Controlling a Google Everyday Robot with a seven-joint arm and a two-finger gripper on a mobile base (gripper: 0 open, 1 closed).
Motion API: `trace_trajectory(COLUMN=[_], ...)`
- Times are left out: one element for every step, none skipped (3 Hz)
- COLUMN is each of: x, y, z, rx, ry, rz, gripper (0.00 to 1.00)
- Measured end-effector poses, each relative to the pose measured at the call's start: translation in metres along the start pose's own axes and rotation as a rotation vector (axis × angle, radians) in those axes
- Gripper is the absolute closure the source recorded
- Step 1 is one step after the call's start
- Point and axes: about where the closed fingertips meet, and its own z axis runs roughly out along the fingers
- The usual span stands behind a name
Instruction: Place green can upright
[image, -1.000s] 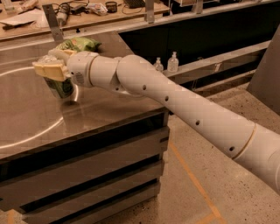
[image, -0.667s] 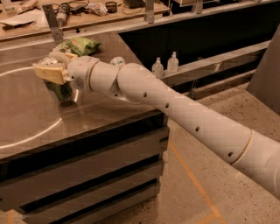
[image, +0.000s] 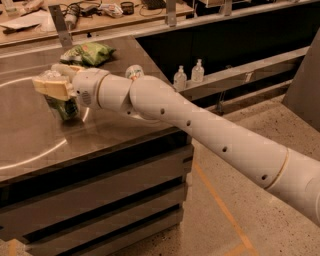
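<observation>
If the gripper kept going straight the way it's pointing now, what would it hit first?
The gripper, opening at the green can over the table, points toward the picture's left. Nothing shows in that line up to the frame edge, though depth is unclear.

The gripper (image: 50, 82) is over the left part of the tabletop (image: 115, 132), opening at the top of the green can (image: 63, 107) beneath it. Behind them lies a bag (image: 89, 52), with a second can (image: 134, 72) to its right, just behind the arm (image: 200, 130). Two bottles (image: 180, 78) stand on a ledge (image: 235, 75) beyond the tabletop's right edge.
</observation>
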Motion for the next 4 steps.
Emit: trace_trajectory(x=[0.0033,0.0073,0.0093,0.0054], y=[0.0029,0.0032,0.0028,-0.0012], z=[0.0004,-0.0004,-0.0018,-0.007], rx=[0.001,0.003,0.006,0.011], ry=[0.012,0.018,0.026,0.05], rz=[0.013,0.022,0.019,-0.003], gripper=[0.38,0.15,0.0,0.0])
